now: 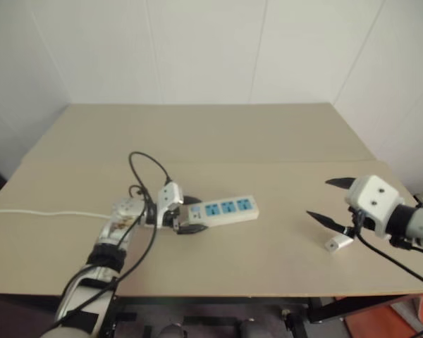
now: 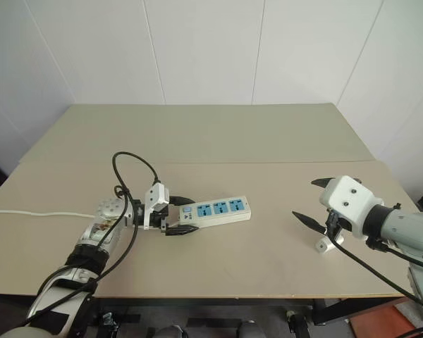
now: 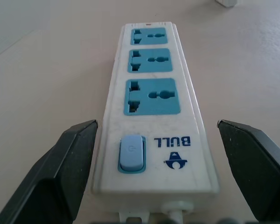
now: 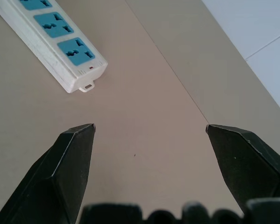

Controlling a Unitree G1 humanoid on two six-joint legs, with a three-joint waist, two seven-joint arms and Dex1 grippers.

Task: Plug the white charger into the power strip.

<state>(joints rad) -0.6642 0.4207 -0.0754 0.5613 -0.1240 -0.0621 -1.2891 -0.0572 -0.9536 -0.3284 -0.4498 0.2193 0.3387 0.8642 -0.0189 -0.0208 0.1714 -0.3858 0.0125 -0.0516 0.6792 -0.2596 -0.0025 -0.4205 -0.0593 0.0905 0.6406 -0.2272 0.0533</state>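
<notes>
Spread left gripper (image 2: 178,215) straddles power strip's (image 2: 215,210) switch end; white charger (image 2: 325,245) lies below open right gripper (image 2: 309,203).

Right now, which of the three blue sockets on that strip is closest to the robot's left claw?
The socket next to the blue switch on the power strip. It sits at the end that lies between the open left gripper jaws; the other two lie farther along.

Soft, even indoor light, faint shadows, no glare, sharp focus.

white charger (image 3: 226,2) (cut off by edge)
</notes>
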